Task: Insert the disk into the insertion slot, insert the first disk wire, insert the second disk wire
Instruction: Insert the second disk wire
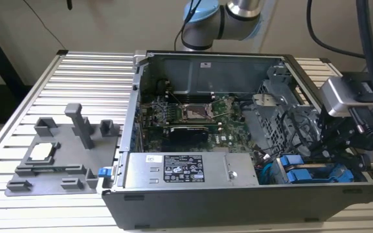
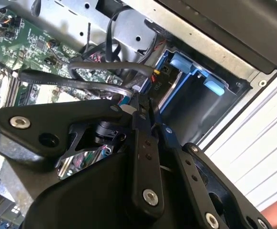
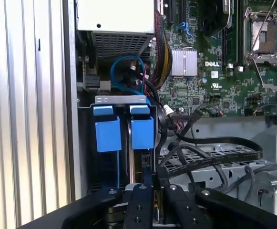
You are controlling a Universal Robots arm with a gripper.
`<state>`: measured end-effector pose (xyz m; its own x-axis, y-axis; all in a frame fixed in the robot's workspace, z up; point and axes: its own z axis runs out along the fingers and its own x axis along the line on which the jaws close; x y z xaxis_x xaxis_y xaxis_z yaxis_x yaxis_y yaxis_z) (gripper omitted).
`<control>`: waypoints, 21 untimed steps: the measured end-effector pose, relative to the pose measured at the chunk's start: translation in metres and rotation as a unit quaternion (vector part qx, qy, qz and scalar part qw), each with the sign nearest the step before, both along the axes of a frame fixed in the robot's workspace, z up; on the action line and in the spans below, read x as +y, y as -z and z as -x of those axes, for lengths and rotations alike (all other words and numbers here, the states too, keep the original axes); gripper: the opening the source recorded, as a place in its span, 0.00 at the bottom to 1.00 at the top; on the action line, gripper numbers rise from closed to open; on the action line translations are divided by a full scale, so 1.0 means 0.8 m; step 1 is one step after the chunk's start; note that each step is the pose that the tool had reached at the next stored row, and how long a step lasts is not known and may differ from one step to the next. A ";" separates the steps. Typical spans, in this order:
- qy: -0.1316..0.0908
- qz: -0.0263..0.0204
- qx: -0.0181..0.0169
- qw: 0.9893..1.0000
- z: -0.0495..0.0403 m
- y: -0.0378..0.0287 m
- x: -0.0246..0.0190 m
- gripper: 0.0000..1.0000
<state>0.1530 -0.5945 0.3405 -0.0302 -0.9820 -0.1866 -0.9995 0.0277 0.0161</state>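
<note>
Blue carrier tabs mark the disk [image 3: 142,131], seated in the insertion slot [image 1: 316,174] at the near corner of the computer case [image 1: 238,204], toward the exterior view's right. Just over it hangs the gripper [image 3: 153,187], fingers [image 2: 143,157] drawn nearly together on what looks like a thin wire; I cannot tell whether they grip it. Black cables [image 3: 214,148] loop beside the bay, with the motherboard [image 1: 186,116] beyond.

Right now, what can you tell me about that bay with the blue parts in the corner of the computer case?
The insertion slot is a narrow grey sheet-metal bay in the case's corner near the exterior view's right, beside the power supply. Two bright blue plastic tabs sit side by side at its mouth, with a dark gap between them. Blue wires loop between it and the power supply and black cables run alongside. The gripper hangs right at its edge.
</note>
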 end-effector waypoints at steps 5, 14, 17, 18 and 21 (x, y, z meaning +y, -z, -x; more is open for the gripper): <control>0.000 0.000 0.000 1.000 0.000 0.0032 -0.0001 0.16; 0.000 -0.001 0.000 1.000 0.000 0.0115 -0.0001 0.17; 0.000 0.000 0.000 1.000 0.000 0.0106 0.0000 0.23; 0.000 0.000 0.000 1.000 0.000 0.0103 -0.0001 0.23; 0.000 0.000 0.000 1.000 0.000 0.0061 -0.0001 0.23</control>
